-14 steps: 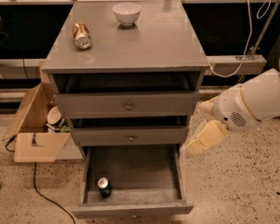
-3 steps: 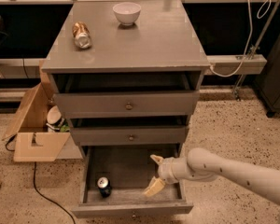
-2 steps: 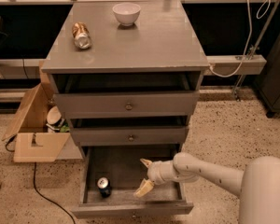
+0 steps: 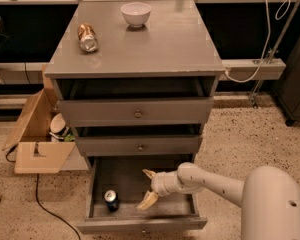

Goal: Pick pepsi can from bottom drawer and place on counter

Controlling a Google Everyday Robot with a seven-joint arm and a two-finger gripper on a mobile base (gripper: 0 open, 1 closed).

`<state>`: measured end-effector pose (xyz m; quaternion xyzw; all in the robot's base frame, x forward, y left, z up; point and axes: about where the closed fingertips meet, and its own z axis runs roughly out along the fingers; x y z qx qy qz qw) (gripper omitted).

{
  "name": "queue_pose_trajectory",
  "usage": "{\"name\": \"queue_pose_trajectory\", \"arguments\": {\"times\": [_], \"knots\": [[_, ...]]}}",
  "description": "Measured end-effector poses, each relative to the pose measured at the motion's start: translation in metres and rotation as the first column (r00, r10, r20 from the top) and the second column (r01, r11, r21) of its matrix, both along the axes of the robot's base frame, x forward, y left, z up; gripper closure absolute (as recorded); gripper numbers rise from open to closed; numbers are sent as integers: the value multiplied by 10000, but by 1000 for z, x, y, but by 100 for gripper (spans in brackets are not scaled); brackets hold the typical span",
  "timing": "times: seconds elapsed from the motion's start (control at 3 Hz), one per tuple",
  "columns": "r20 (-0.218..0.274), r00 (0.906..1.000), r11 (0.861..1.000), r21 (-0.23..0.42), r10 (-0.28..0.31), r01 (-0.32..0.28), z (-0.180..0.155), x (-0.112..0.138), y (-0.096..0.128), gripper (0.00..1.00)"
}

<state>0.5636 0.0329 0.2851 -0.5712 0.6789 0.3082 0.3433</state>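
Note:
The pepsi can [image 4: 110, 200] stands upright at the front left of the open bottom drawer [image 4: 140, 224], dark blue with a silver top. My gripper [image 4: 148, 187] is inside the drawer, to the right of the can and apart from it, its two tan fingers spread open and empty. The arm reaches in from the lower right. The grey counter [image 4: 155, 41] tops the cabinet above.
A brownish-gold can [image 4: 87, 37] lies on its side on the counter's left and a white bowl [image 4: 136, 13] stands at its back. The two upper drawers are slightly open. A cardboard box [image 4: 35, 134] and a black cable lie on the floor at left.
My arm has come down from beside the cabinet into the bottom drawer, and the gripper has moved left toward the can. The can has not moved.

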Motion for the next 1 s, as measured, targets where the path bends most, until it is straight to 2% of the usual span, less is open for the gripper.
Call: {"name": "queue_pose_trajectory", "arguments": {"times": [0.67,1.0], "knots": [[845,9935,9952,548,760,-808,-38,23,56,0],[993,9907,9921,750,926,-1002,-49,24,84,0]]}}
